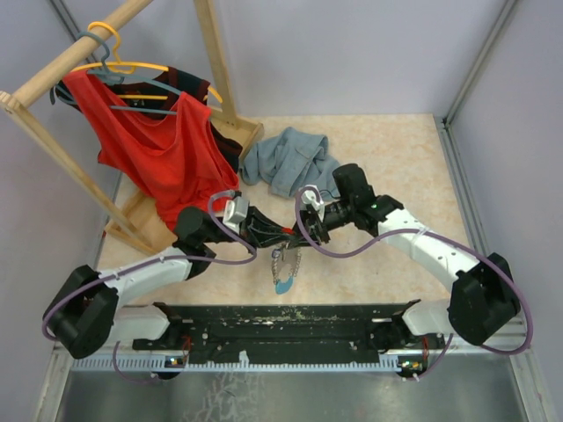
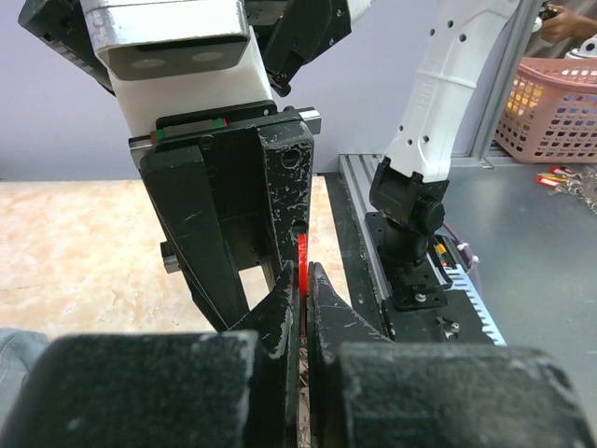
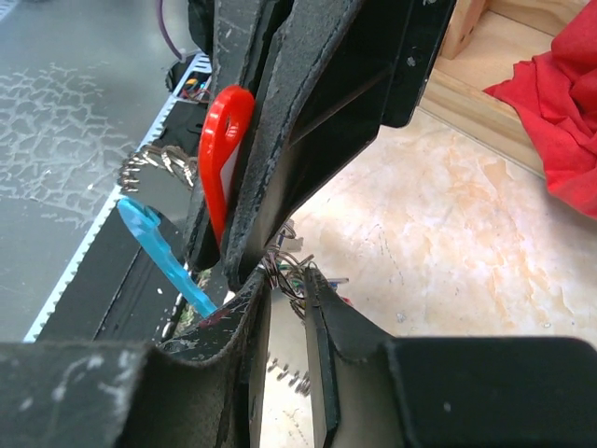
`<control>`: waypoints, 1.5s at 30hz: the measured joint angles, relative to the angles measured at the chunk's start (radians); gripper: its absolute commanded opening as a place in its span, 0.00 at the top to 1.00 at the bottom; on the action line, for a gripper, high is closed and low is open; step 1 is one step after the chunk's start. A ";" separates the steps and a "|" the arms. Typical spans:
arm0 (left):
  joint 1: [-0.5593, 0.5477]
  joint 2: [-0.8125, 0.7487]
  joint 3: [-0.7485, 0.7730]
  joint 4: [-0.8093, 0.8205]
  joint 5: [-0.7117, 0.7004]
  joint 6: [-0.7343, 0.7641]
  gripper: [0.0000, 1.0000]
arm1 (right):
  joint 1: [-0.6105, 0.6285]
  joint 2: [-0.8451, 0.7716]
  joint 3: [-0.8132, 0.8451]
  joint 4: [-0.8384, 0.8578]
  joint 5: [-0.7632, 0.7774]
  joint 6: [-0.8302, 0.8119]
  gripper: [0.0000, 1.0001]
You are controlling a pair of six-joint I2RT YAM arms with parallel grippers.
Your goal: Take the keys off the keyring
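Here, my left gripper (image 2: 304, 291) pinched the red key (image 3: 224, 140), while my right gripper (image 3: 289, 291) stood with jaws slightly parted at the keyring (image 1: 283, 266).

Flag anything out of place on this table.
The grey-blue garment lies crumpled on the table beside the rack, while the red shirt hangs on it. Nothing looks spilled or broken.
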 measured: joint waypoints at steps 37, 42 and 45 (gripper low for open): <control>-0.066 -0.116 0.048 -0.417 -0.161 0.250 1.00 | -0.036 -0.004 0.001 -0.107 -0.008 -0.082 0.85; -0.066 -0.133 0.048 -0.428 -0.171 0.257 1.00 | -0.040 -0.015 0.003 -0.122 0.012 -0.101 0.87; -0.066 -0.134 0.048 -0.430 -0.171 0.257 1.00 | -0.040 -0.018 0.003 -0.126 0.014 -0.100 0.87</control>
